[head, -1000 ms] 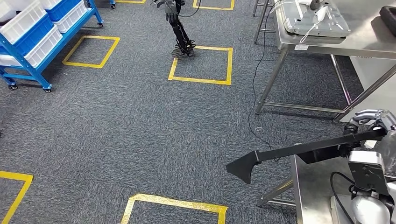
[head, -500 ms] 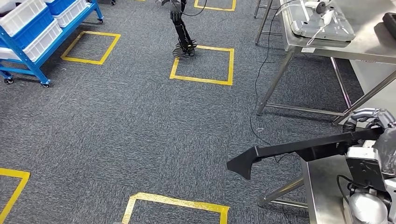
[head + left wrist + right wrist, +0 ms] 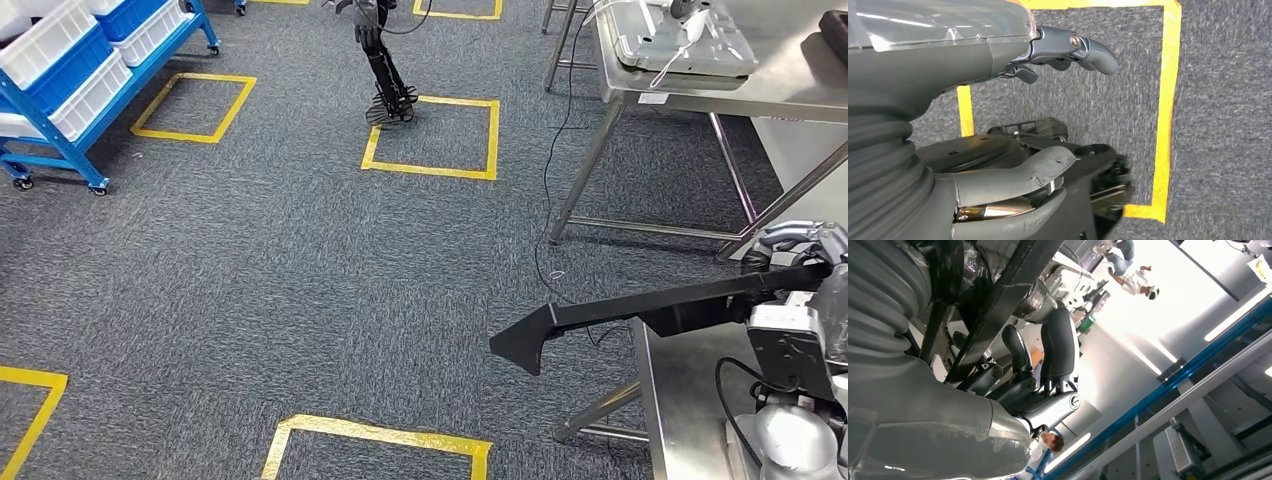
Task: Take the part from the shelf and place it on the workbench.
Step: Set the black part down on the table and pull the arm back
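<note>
Beside the workbench (image 3: 690, 400), a cable (image 3: 548, 170).

Grey carpet (image 3: 300, 270) (yellow tape squares (image 3: 432, 138)), steel tables (image 3: 700, 90), blue rack (image 3: 75, 85)

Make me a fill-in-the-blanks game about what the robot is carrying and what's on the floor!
1. The right hand holds a long ____ part.
2. The squares taped on the carpet are ____.
3. The shelf with white bins has a ____ frame.
4. The workbench is made of ____.

Missing words: black; yellow; blue; metal
</note>
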